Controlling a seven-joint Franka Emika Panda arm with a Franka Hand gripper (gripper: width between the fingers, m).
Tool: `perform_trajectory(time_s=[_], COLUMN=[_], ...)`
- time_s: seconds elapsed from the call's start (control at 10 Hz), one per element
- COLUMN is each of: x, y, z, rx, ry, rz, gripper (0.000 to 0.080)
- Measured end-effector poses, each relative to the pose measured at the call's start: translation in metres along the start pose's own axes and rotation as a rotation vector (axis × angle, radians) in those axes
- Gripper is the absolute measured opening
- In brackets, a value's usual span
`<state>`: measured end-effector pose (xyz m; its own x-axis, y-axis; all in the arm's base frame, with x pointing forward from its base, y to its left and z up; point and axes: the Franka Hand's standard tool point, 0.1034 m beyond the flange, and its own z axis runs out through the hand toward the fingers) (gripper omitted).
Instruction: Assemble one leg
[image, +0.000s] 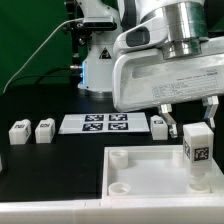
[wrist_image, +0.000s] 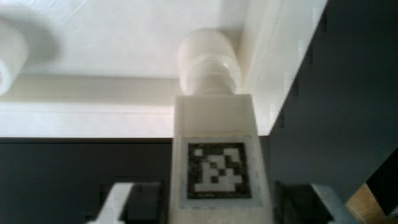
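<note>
My tool (image: 188, 118) is spread, jaws either side of the leg (image: 197, 152) without touching; it stands upright on the tray's (image: 130, 165) corner socket. I'd close squarely on it, then twist it home without tilting

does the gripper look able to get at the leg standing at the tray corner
Probably yes: the leg stands upright at the tray corner, right between the gripper fingers. The wrist view shows a gap on each side, and nothing looks to block it.
</note>
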<state>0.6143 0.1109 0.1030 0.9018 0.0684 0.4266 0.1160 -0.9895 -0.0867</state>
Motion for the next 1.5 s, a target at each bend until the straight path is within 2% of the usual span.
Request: perform_trajectory(time_s=[0.5,0.8,1.2,1.5], x=[-0.006,-0.017,-0.021,-0.021], y=[-0.002,-0.004,-0.007,-0.007], z=[0.010,0.014,0.014,0.014], rx=[0.003,-0.013,-0.049,-0.055], ry=[-0.014,-0.021,0.016,0.016], rz=[0.013,0.012,0.014,0.005], gripper=[0.0290,0.0290,0.0290,0.0300])
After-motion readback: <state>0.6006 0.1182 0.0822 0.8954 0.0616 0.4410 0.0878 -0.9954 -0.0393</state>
